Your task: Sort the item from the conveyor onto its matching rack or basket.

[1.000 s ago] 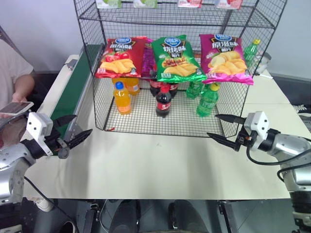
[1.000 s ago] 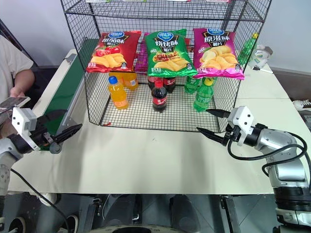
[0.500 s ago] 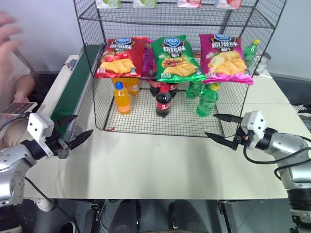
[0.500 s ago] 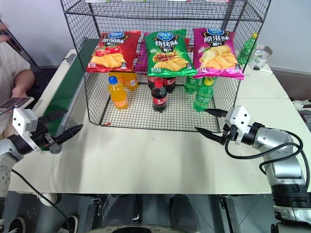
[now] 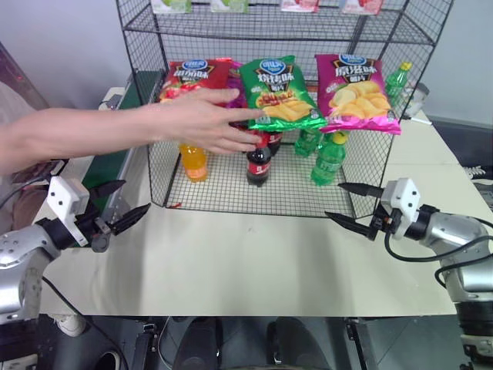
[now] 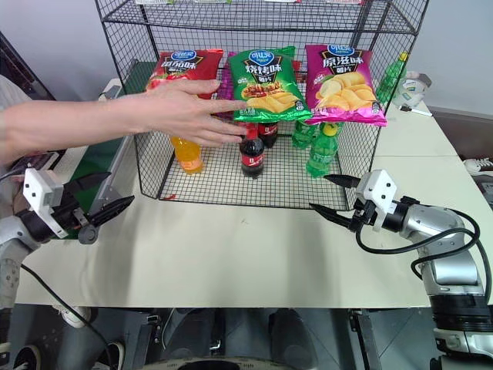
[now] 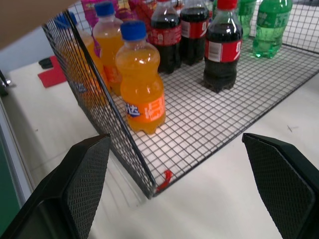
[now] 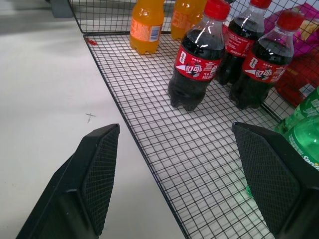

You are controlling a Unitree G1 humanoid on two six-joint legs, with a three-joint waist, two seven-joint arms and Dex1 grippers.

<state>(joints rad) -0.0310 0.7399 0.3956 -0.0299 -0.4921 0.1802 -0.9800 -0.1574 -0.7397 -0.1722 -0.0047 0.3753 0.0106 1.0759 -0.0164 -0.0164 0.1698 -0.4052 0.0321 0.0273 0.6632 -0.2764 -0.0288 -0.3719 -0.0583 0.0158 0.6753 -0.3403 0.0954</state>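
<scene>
change: person's hand (image 5: pixel 204 119) now reaching across rack (image 5: pixel 150 166) front | fingertips at green crisp bag (image 5: pixel 279 92) | grippers: unmoved

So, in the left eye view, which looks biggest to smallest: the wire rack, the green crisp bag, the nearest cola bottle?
1. wire rack
2. green crisp bag
3. cola bottle

The bag sits higher and slightly nearer.
</scene>
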